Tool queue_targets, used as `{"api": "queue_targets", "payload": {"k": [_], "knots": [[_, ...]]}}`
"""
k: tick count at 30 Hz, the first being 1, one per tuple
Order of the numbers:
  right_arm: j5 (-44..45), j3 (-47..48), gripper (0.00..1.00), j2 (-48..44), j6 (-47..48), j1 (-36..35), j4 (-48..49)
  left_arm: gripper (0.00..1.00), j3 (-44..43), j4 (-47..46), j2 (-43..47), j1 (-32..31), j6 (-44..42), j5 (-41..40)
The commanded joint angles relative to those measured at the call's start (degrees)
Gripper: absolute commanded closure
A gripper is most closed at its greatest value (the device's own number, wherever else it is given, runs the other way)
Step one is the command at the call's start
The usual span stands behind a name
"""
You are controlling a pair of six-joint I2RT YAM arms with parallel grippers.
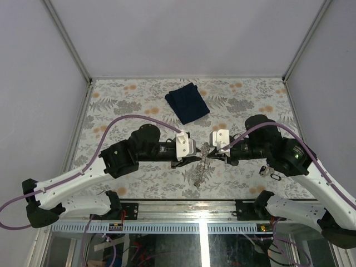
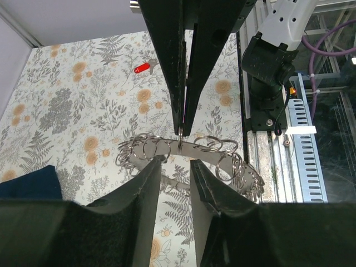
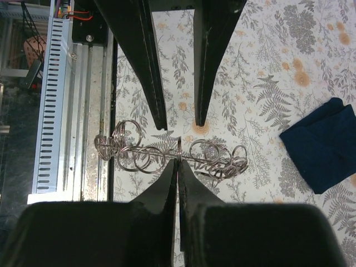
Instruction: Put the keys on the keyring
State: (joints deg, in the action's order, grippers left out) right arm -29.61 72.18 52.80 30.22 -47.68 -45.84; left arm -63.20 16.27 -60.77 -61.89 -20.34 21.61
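The keyring (image 1: 201,166) is a silvery strand strung with many small rings, hanging slack between my two grippers above the table. My right gripper (image 3: 178,161) is shut on one ring at the middle of the keyring (image 3: 146,156). It also shows in the left wrist view (image 2: 182,130), pinching that ring from above. My left gripper (image 2: 176,164) is open, its tips just short of the keyring (image 2: 214,149), one on each side of the pinched spot. A red-headed key (image 2: 142,68) lies on the table beyond. A small key (image 1: 275,177) lies by the right arm.
A dark blue folded cloth (image 1: 187,102) lies at the back middle of the floral table, and shows at the edge of both wrist views (image 3: 325,144). The metal rail (image 3: 67,100) and the arm bases run along the near edge.
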Motion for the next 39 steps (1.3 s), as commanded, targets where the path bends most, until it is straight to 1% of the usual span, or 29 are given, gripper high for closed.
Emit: {"api": "queue_targets", "payload": {"k": [1, 17, 27, 28, 30, 32, 33, 34, 37, 39], "knots": [[-1.4, 1.1, 1.00, -0.3, -0.1, -0.3, 4.6, 0.73, -3.1, -3.4, -0.8, -0.2, 0.1, 1.4], [-3.3, 0.3, 1.00, -0.3, -0.4, -0.3, 6.5, 0.80, -3.9, -3.4, -2.8, -0.2, -0.8, 2.1], [-4.2, 0.2, 1.00, -0.1, -1.0, -0.3, 7.1, 0.90, -4.0, -3.3, -3.0, -0.2, -1.3, 2.1], [-4.4, 0.2, 1.00, -0.1, -1.0, -0.3, 7.1, 0.92, -4.1, -3.3, -3.0, -0.2, -1.2, 2.2], [-4.6, 0.2, 1.00, 0.0, -1.1, -0.3, 7.2, 0.99, -4.2, -3.3, -2.8, -0.2, -1.0, 2.2], [-5.0, 0.1, 1.00, -0.5, -1.4, -0.3, 8.0, 1.00, -4.1, -3.4, -2.4, -0.2, -0.8, 2.3], [-5.2, -0.2, 0.99, -0.9, -1.9, -0.3, 8.7, 1.00, -3.9, -3.7, -2.2, -0.2, -0.4, 2.5], [-5.4, -0.6, 0.96, -1.4, -2.3, -0.3, 9.9, 1.00, -3.5, -4.3, -1.7, -0.2, 0.1, 2.6], [-6.6, -3.0, 0.81, -3.7, -3.6, -0.3, 14.0, 1.00, -0.9, -7.9, 0.7, -0.2, 1.7, 2.8], [-7.6, -4.8, 0.74, -5.5, -4.7, -0.3, 17.2, 1.00, 1.4, -11.0, 2.8, -0.2, 3.2, 2.7]]}}
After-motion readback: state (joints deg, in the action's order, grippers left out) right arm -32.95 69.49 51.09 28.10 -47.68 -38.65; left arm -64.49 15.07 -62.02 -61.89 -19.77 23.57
